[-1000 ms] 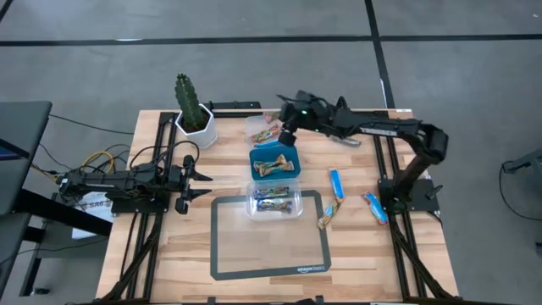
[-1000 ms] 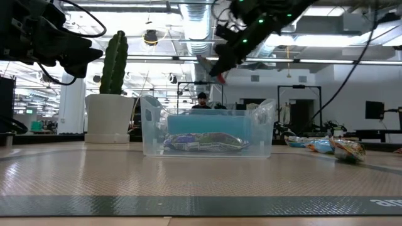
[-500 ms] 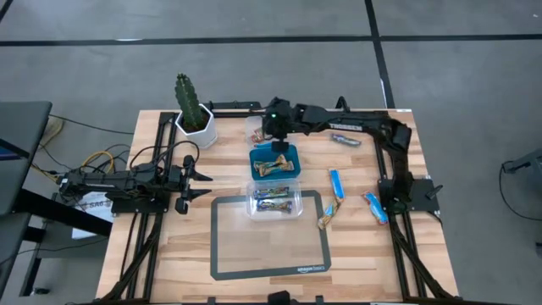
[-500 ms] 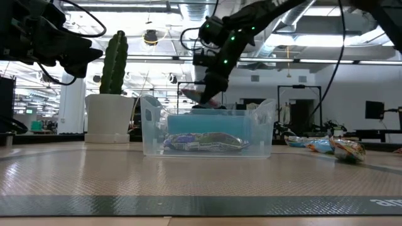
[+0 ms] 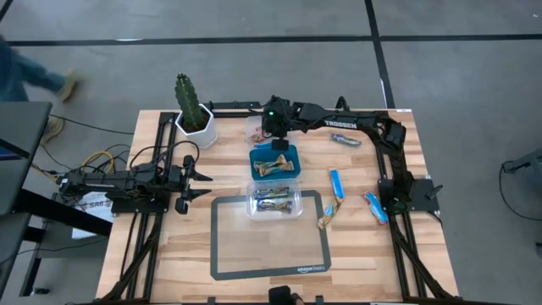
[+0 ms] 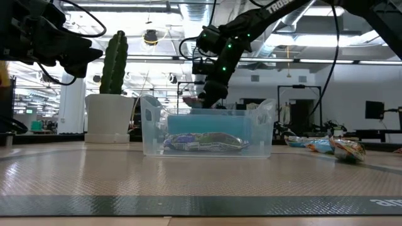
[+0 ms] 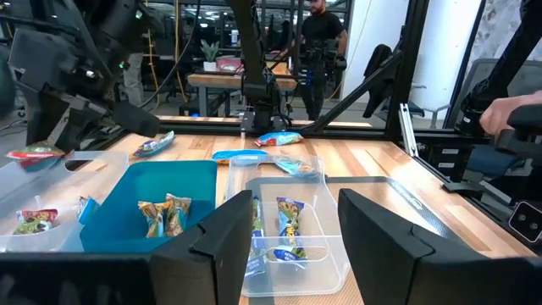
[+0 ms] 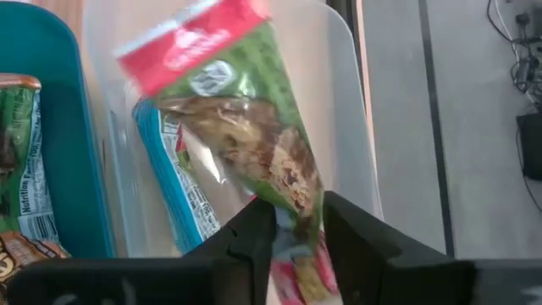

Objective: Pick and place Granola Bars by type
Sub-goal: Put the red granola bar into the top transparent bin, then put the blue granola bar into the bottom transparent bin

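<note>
My right gripper (image 5: pixel 271 133) hangs over the far clear tub (image 5: pixel 255 127), shut on a red-and-green granola bar (image 8: pixel 237 127). A second red-and-green bar (image 8: pixel 174 191) lies flat in that tub. The blue tub (image 5: pixel 273 163) holds brown-gold bars (image 7: pixel 165 216), and the near clear tub (image 5: pixel 273 202) holds blue bars (image 7: pixel 288 222). Loose on the table to the right lie two blue bars (image 5: pixel 336 183) (image 5: pixel 375 207) and a brown-gold one (image 5: pixel 326 219). My left gripper (image 5: pixel 203 182) waits open at the table's left, pointing at the tubs. My right gripper pinches the red-and-green bar by one end (image 8: pixel 296 193) between its two fingers (image 8: pixel 254 233), coming from above and pointing down. The bar is lifted clear and sticks out beyond the fingertips, slanting down into the far clear tub above the bar lying there.
A potted cactus (image 5: pixel 193 108) stands at the far left corner, next to the far clear tub. A dark-framed mat (image 5: pixel 271 254) lies under the near tub. Another small wrapped item (image 5: pixel 345 140) lies near the far right. A person shows at the room's upper left (image 5: pixel 17 72).
My right gripper has carried the red-and-green bar toward the table's left and down, from high above the blue tub's far end until it hangs low over the far clear tub. It has stayed shut on the bar.
</note>
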Robot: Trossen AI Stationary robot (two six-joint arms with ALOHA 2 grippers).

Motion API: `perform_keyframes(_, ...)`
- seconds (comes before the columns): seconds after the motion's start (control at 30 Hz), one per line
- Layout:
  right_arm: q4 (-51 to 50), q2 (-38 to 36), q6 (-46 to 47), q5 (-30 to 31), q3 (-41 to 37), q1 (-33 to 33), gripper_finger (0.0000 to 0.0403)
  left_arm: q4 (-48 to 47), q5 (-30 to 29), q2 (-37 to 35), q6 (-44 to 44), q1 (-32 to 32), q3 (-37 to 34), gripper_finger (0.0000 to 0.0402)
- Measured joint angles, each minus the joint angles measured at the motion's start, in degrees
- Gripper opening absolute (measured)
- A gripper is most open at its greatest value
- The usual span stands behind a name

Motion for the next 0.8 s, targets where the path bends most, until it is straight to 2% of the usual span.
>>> perform_keyframes(0.23, -0.04, 0.0, 0.0, 0.45, -0.02, 0.02, 0.0154, 0.0, -0.03, 0.0, 0.01, 0.0, -0.02, 0.0168)
perform_keyframes(0.37, -0.04, 0.0, 0.43, 1.63, -0.02, 0.26, 0.0174, 0.0, -0.03, 0.0, 0.02, 0.0, -0.02, 0.0168)
perform_keyframes(0.53, -0.93, -1.44, 4.85, 2.67, 0.0, 1.41, 0.0181, 0.0, -0.03, 0.0, 0.02, -0.02, -0.02, 0.0168)
perform_keyframes(0.8, -16.5, -8.42, 13.2, 3.21, -0.06, 5.72, 0.0176, 0.0, -0.05, 0.02, 0.0, 0.0, -0.02, 0.0168)
